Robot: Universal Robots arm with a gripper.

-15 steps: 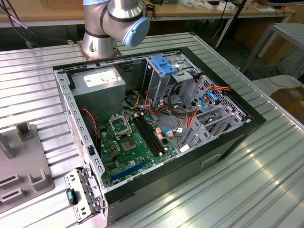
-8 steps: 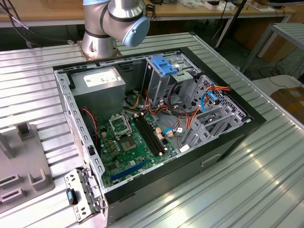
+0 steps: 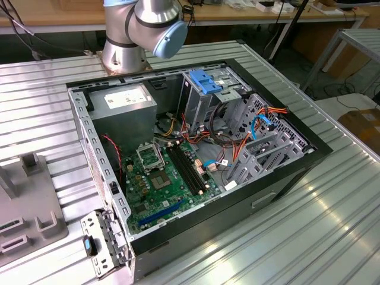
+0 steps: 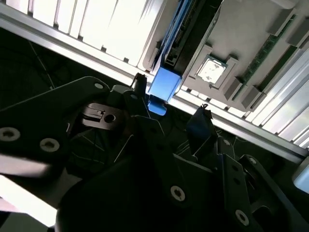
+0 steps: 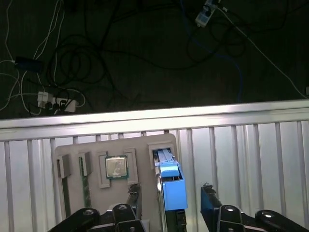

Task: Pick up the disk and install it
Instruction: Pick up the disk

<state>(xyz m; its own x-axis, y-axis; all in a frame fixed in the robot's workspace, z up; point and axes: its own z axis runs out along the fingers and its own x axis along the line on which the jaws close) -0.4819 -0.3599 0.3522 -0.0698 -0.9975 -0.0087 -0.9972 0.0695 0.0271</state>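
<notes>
On the exterior view's left, you see a grey holder (image 3: pixel 29 193) with slots lying on the ribbed metal tabletop (image 3: pixel 332 225). Just to the right of it, in the middle, your open computer case (image 3: pixel 285 178) lies on its side. Inside the case, a big grey box (image 3: pixel 122 113) with a white label sits toward the exterior view's left. A green board (image 3: pixel 160 178) lies flat on the case floor beside it. Further toward the exterior view's right stands a metal cage (image 3: pixel 205 104) with a blue latch (image 3: pixel 205 80) on top, and orange and blue wires run near it. The arm (image 3: pixel 145 24) stands on the tabletop behind the case.

In the first wrist view, your gripper (image 5: pixel 170 194) hangs over the grey holder, near the edge of the tabletop. The disk (image 5: pixel 173 181) stands on its edge in one slot of the holder, with its blue part facing up. Your jaws are open. One of the fingers (image 5: pixel 208 195) is on each side of the disk, and you can see a gap between each finger and the disk, so nothing is gripped. A small square chip (image 5: pixel 116 167) lies flat in the slot just beside the disk. A thin green stick (image 5: pixel 86 186) sits in a slot past the chip. Past the tabletop's edge, cables (image 5: pixel 72 63) lie on the dark floor.

In the second wrist view, the disk's blue end (image 4: pixel 164 86) sits between the two dark fingers.
</notes>
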